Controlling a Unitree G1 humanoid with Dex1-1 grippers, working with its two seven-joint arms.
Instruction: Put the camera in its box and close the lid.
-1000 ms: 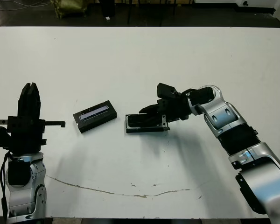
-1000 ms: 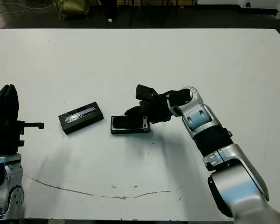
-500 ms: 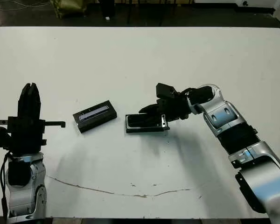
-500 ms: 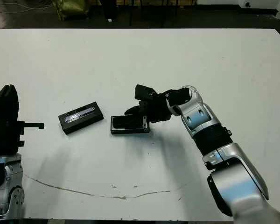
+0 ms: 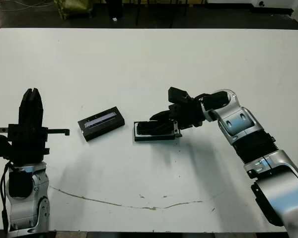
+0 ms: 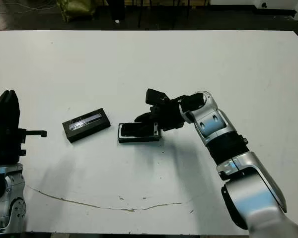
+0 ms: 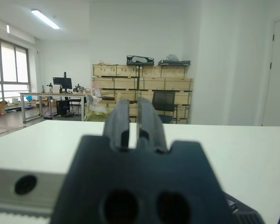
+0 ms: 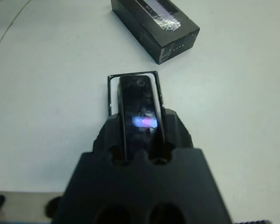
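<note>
— Across the table (image 5: 149,59), what are you working with?

— You are working on a wide white top with three small black things near its middle. Your right arm is reaching in from the right, and your left arm is standing upright at the left edge, well apart from everything.

— Where is the camera?

— Your right gripper (image 8: 139,122) is clenching the camera (image 8: 140,114), one finger on each long side, screen facing up. It is lying along the box (image 6: 137,132), with the box's white-lined rim showing around its far end. Whether it is fully down in the lining, the views are not showing.

— And the lid?

— The lid (image 5: 101,123) is lying flat just to the left of the box, apart from it, stripe up.

— What is the left gripper doing?

— Your left gripper (image 7: 129,122) is holding nothing, its fingers nearly together and pointing out over the far edge.

— How should you finish this step well?

— You are, by my reading, seating the camera. Keep it parallel to the box's long walls and press it down level, so that neither end is riding on the rim. Let go only when it is sitting flat, then draw straight back along its length so the fingers are not dragging the light box with them.
</note>
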